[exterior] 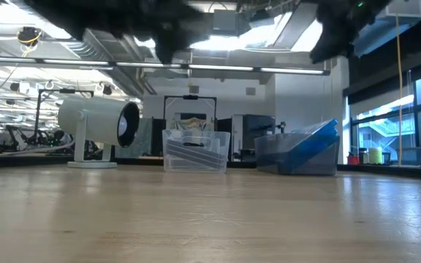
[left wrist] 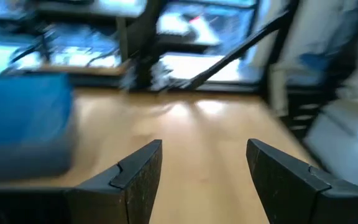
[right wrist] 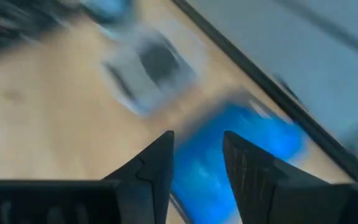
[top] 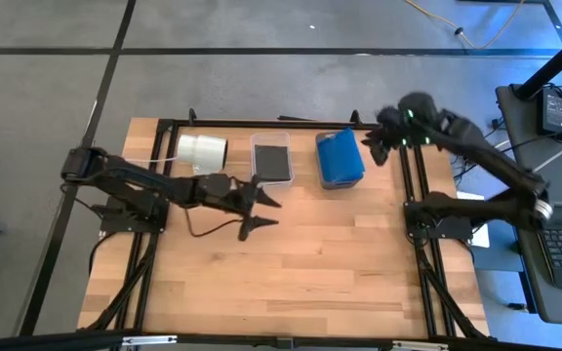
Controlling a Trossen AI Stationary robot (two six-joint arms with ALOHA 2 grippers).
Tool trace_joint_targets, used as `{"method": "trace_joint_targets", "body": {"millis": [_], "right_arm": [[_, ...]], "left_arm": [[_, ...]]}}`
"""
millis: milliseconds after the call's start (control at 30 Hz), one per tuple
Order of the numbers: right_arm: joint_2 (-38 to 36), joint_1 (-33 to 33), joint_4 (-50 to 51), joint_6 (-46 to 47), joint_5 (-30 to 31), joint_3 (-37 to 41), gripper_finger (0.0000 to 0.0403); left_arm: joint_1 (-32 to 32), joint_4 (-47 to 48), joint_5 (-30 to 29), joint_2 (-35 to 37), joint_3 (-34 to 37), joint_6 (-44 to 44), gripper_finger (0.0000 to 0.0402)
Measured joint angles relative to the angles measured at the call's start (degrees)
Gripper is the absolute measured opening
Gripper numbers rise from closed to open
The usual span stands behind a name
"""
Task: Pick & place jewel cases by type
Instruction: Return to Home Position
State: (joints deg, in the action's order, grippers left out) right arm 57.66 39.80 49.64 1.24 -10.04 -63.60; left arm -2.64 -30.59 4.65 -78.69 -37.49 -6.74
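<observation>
White cylinder (top: 201,150) flanks bins (top: 271,137) holding jewel cases (top: 340,158).

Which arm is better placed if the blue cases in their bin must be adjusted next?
Right, likely: the right gripper, open, hangs beside the blue cases; the left gripper is by the dark cases.

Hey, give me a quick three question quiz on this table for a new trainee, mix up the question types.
1. True or false: the left gripper is shut.
2. Fill in: the dark grey square plastic jewel cases lie in the ____ rectangular plastic bin.
3. The translucent blue square plastic jewel cases are: A, lying loose; B, in the grey rectangular bin; C, being carried.
Key: 1 false; 2 clear; 3 B.
</observation>
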Motion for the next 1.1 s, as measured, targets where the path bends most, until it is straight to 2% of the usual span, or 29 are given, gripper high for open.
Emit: {"method": "trace_joint_targets", "body": {"millis": [200, 267, 367, 433, 600, 733, 1100], "right_arm": [[-14.4, -12.1, -33.6, 3.0, -7.0, 23.1, 0.0140], [-17.1, -14.9, -40.3, 2.4, -8.0, 28.9, 0.0140], [-20.8, -17.2, -42.0, 2.0, -6.8, 34.4, 0.0140], [-23.1, -18.4, -42.8, 2.9, -3.9, 37.4, 0.0140], [-28.7, -20.9, -46.2, 4.5, 3.8, 43.6, 0.0140], [-32.9, -22.4, -49.1, 4.3, 4.2, 48.7, 0.0140], [-42.9, -25.1, -57.8, 4.6, 4.9, 59.9, 0.0140]], "left_arm": [[-0.9, -1.1, 0.0, 11.2, 7.5, 0.8, 0.0228], [0.4, -0.7, 1.3, 15.7, 10.7, 0.0, 0.0226], [3.0, -0.5, 5.6, 22.0, 15.6, -0.5, 0.0227], [4.4, -0.9, 7.1, 25.5, 18.3, -1.6, 0.0229], [5.8, -1.2, 3.0, 32.7, 24.9, -2.1, 0.0229], [5.8, -6.2, -0.5, 36.6, 29.9, -3.3, 0.0226], [5.8, -7.9, -0.4, 44.4, 37.0, -4.7, 0.0229]]}}
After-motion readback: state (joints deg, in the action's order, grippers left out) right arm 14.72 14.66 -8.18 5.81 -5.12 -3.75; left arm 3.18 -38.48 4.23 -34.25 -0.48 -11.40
